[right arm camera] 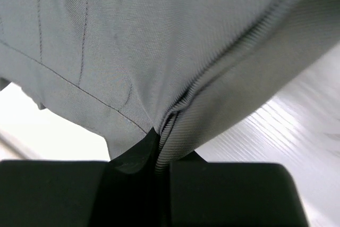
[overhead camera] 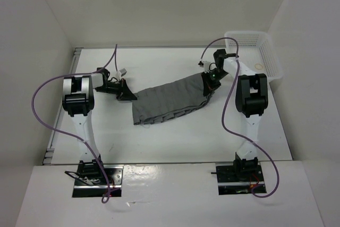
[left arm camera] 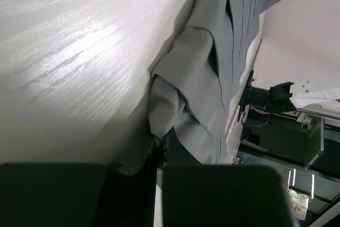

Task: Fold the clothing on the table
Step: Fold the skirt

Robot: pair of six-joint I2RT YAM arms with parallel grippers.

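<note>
Clothing [right arm camera: 159,35]: grey woven cloth, fine diagonal rib, matt, with stitched pleat lines. Table [left arm camera: 64,67]: white, hard, faint streaked grain, low sheen under the light. Basket [overhead camera: 241,38], far right corner: white plastic mesh. Rail [overhead camera: 52,141], left edge: bare metal

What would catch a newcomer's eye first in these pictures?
A grey pleated skirt stretches across the middle of the white table, pinched at its left end by the left pincer and at its right end by the right pincer. A white mesh basket sits at the table's far right corner.
</note>
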